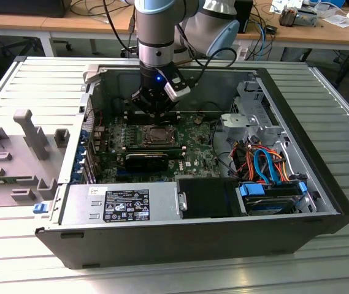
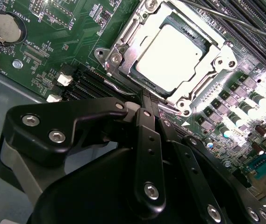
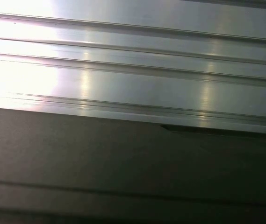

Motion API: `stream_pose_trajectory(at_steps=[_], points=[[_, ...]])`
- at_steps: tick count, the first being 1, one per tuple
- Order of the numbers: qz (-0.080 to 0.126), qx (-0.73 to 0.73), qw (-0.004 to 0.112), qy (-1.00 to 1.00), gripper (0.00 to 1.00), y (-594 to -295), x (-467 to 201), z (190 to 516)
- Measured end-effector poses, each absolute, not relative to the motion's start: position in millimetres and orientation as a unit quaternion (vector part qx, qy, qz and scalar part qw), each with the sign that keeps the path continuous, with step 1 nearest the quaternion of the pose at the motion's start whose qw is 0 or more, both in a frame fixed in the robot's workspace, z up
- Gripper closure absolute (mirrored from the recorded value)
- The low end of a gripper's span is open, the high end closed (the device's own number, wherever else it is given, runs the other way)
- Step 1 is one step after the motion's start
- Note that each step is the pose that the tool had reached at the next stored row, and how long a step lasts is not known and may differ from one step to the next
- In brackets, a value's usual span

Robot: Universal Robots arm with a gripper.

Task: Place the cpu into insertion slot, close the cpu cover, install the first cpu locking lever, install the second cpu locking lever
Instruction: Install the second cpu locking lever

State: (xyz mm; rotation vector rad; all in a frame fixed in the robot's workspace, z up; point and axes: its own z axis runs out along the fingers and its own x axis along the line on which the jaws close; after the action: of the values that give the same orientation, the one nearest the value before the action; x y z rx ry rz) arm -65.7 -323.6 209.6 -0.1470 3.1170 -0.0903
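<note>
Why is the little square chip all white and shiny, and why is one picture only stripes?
In the second wrist view, strong light glares off the flat silver-grey metal cpu, washing its top almost white, while the black gripper near the lens looks dark. In the first wrist view, bright glare streaks run along a ridged silvery metal surface above a dim dark band. The exterior view is evenly lit.

1. Ribbed silvery metal surface (image 3: 137,60) runs across in the first wrist view, long parallel ridges catching bright glare.
2. Dark flat panel (image 3: 123,158) lies against it, meeting it along a slanting edge.
</note>
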Motion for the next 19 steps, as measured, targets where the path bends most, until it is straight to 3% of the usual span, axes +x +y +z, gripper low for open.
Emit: stream_pose_trajectory(at_steps=[19], points=[[-0.029, -0.047, 0.01, 0.998, 0.89, -323.6, -65.6, 209.6]])
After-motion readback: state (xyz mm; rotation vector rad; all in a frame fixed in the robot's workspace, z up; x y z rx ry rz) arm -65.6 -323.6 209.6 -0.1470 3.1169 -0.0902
